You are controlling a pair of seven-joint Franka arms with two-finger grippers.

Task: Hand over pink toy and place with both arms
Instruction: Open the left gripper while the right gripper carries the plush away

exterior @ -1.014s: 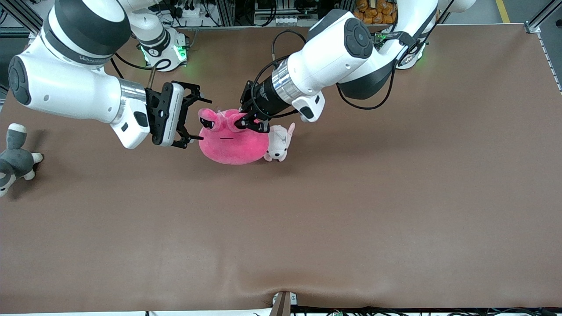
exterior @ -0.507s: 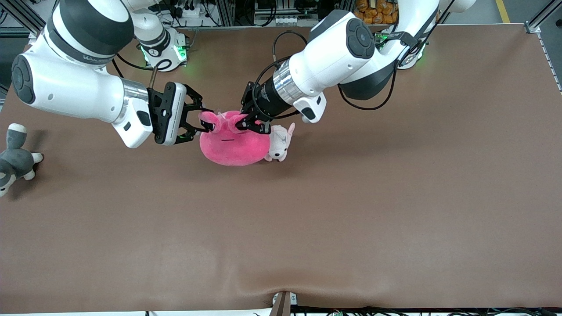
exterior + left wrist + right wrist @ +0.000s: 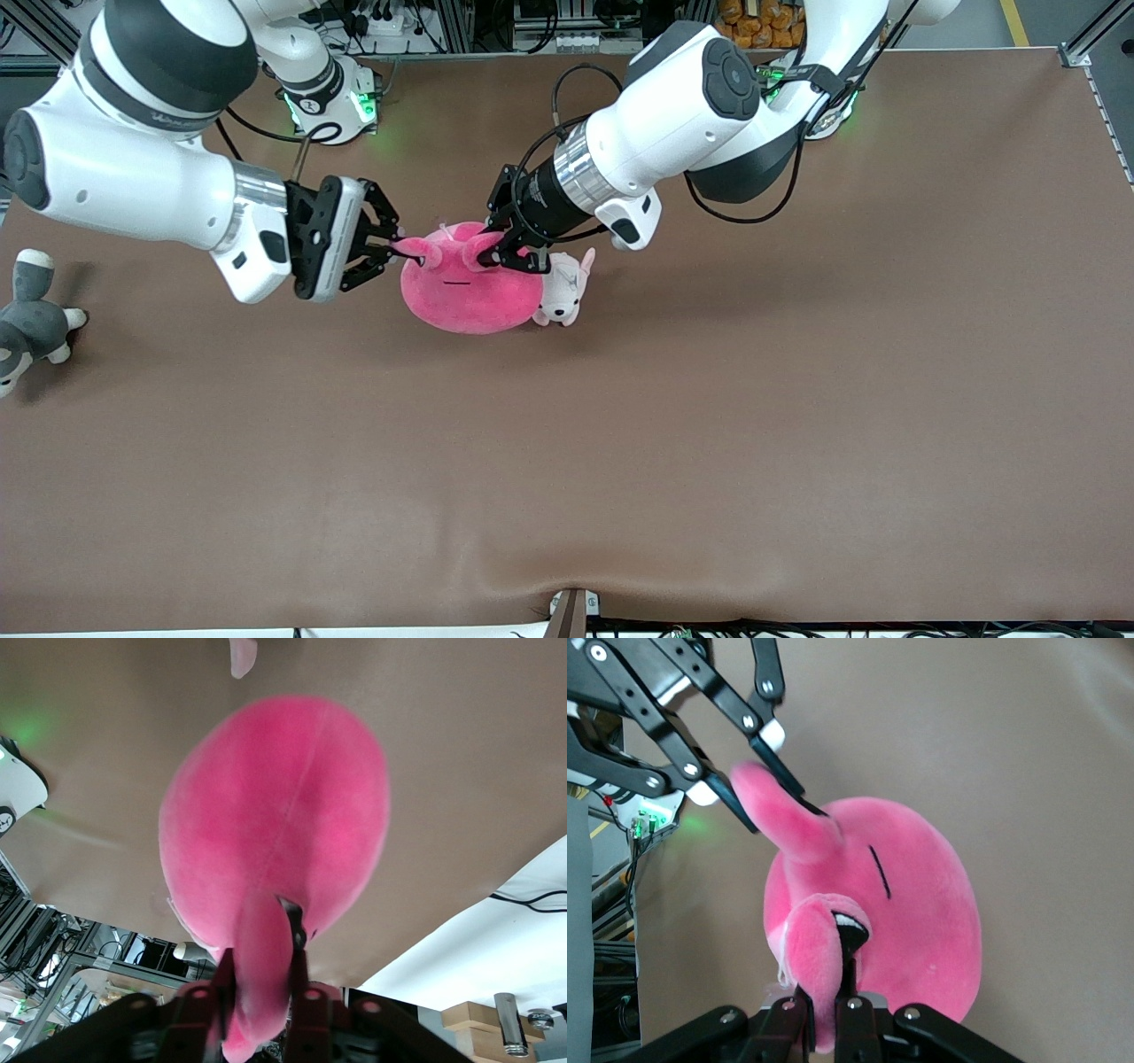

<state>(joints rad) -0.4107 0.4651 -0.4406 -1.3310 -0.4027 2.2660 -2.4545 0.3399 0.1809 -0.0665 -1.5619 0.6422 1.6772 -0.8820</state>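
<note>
The large round hot-pink plush toy (image 3: 465, 292) is held up above the brown table (image 3: 709, 425), roughly midway between the two arms' bases and closer to them than to the front camera. Its body is a smooth, squat dome of fuzzy fabric with a short black line stitched on its face, and two stalk-like ears rise from its top, each tipped with a black-and-white eye patch. The right gripper (image 3: 400, 251), black and two-fingered on a white arm, has its fingers pinched together on the ear toward the right arm's end of the table; in the right wrist view that ear (image 3: 813, 979) is squeezed flat between the jaws. The left gripper (image 3: 496, 257) reaches down onto the other ear; in the left wrist view its fingers (image 3: 297, 935) flank that ear (image 3: 257, 979) closely. A small pale pink-and-white puppy plush (image 3: 564, 288) lies on the table well below the pink toy on the side toward the left arm. A grey-and-white plush (image 3: 31, 315) lies well apart at the right arm's end of the table.
</note>
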